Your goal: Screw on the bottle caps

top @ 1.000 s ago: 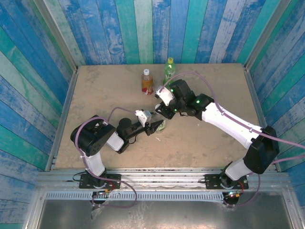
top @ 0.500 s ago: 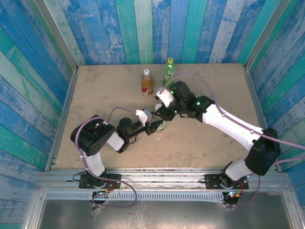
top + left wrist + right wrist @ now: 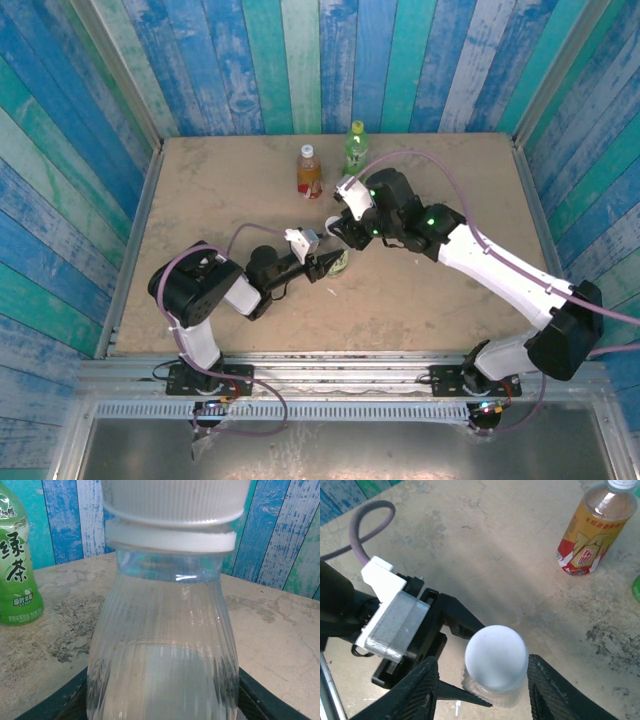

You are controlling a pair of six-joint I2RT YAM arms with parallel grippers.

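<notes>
Right gripper (image 3: 487, 682) poised over a bottle (image 3: 160, 645) that the left gripper (image 3: 328, 264) clamps
The white cap (image 3: 496, 657) sits on the bottle's neck, between the right fingers (image 3: 427, 685), which stand apart and clear of it. Best to close squarely on the cap, then twist with the bottle held steady

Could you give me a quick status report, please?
Left tool shut on clear ribbed plastic bottle. Right tool open, straddling its white round plastic cap. Nothing obstructing.
</notes>
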